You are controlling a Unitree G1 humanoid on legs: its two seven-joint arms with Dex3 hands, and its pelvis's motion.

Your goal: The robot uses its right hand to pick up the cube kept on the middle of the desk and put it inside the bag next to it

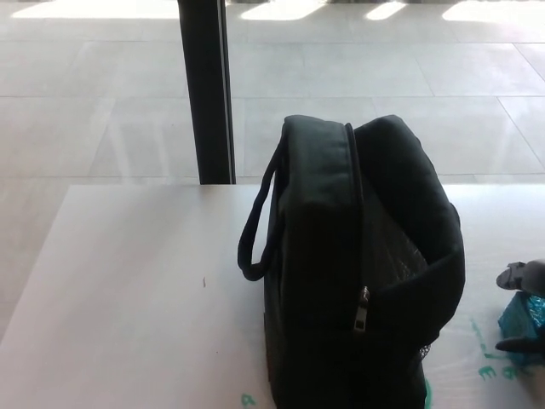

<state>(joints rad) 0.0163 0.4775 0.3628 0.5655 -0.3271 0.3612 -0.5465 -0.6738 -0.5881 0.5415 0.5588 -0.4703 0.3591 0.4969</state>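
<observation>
Head view: one bag point(362, 273), one cube point(521, 317).

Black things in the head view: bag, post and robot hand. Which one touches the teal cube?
The right hand at the right edge: it sits around the teal cube. The bag and post stand apart.

Cube point(521, 318) right of bag point(358, 273)

A single head camera looked down and forward over the desk point(128, 298), close to the bag point(358, 273) at centre frame. The floor point(383, 85) and a dark post point(209, 85) filled the upper part.
</observation>
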